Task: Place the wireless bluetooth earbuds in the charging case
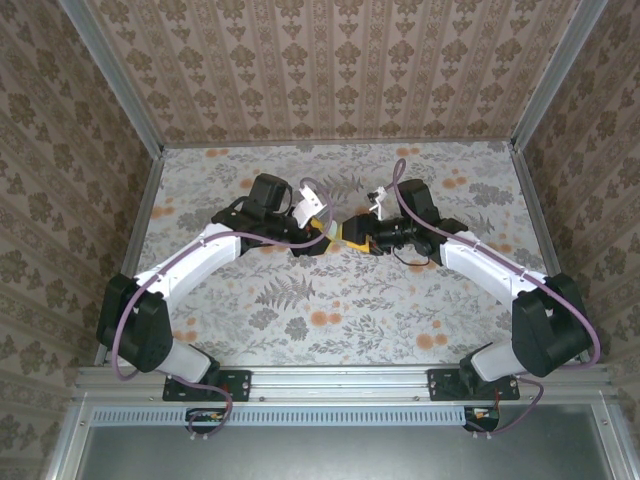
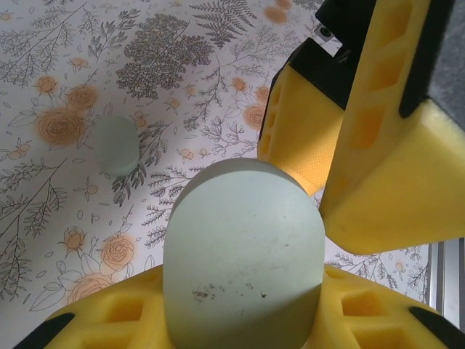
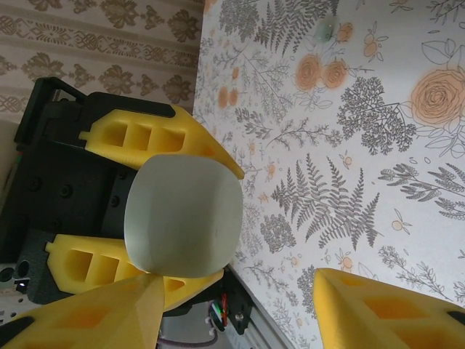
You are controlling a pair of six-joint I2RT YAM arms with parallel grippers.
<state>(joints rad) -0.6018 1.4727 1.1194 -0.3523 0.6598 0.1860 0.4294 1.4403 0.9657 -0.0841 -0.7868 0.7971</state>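
Left wrist view has the left gripper [image 2: 243, 298] clamped on the charging case [image 2: 243, 247], a pale green, round-topped shell. Its yellow fingers [image 2: 94, 316] press against the case's two sides, and the jaws are drawn in as far as the case allows. A few dark specks mark the case's near face.

Up and to the right of the case, just beside it, is the right gripper [image 2: 328, 214], yellow fingertips pointing toward the case. Whether a fingertip touches the case is not clear.

To the upper left of the case, well apart from it, a pale green oval piece [image 2: 116, 144] lies alone on the flowered table [image 2: 65, 240]. I cannot tell whether it is an earbud.

From the right wrist camera, the case sits between the left gripper's two yellow fingers with its broad smooth face toward the lens. The right gripper's own fingers flank the bottom of the picture below the case. They are spread wide with only table between them, so those jaws stand open and carry nothing. One fingertip sits right under the case's lower edge. The oval piece appears far beyond the case, up near the top edge.

Seen from the top external camera, both arms reach inward and their grippers meet over the middle of the table. The left comes at the case from the left and the right from the right.
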